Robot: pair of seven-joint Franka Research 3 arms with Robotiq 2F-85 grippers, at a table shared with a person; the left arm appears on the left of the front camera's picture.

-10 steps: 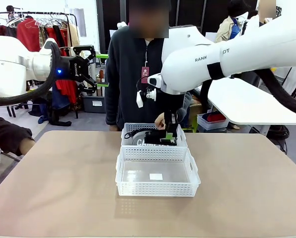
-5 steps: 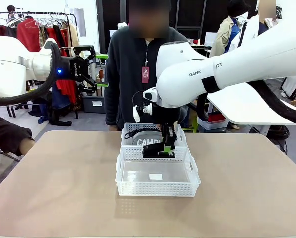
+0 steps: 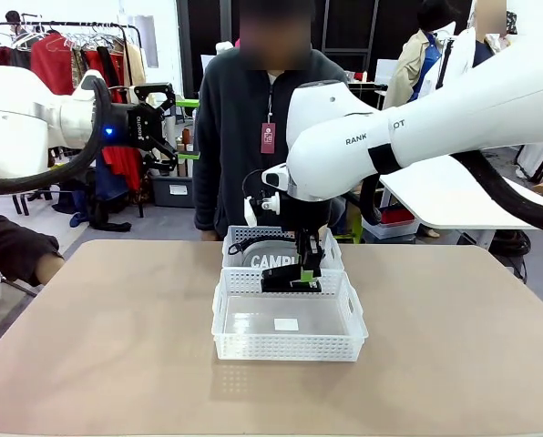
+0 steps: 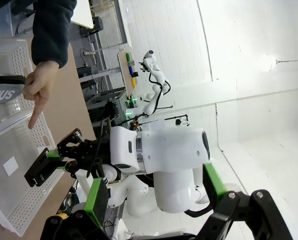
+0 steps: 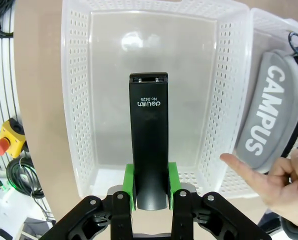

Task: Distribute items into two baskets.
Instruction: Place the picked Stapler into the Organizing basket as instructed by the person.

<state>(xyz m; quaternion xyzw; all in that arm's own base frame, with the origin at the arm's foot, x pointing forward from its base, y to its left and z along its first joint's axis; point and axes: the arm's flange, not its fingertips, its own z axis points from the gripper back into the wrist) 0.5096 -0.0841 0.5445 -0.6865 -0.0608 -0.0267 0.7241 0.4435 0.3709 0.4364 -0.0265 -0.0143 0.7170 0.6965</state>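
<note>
Right tool [image 3: 305, 273] grips stapler [image 3: 290, 281] above near basket [image 3: 288, 344]. Pouch [image 3: 276, 261] lies in far basket [image 3: 238, 236]. Left tool [image 3: 188, 129] gapes, raised off the worktop's [image 3: 98, 346] left edge.

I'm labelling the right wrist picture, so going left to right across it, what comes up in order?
Yellow emergency-stop box with red button → black stapler over the empty translucent white lattice basket → grey "CAMPUS" zip pouch in the second basket.

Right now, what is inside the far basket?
The far basket holds the grey CAMPUS pouch with its black strap. The near basket and the stapler cover its lower part.
</note>
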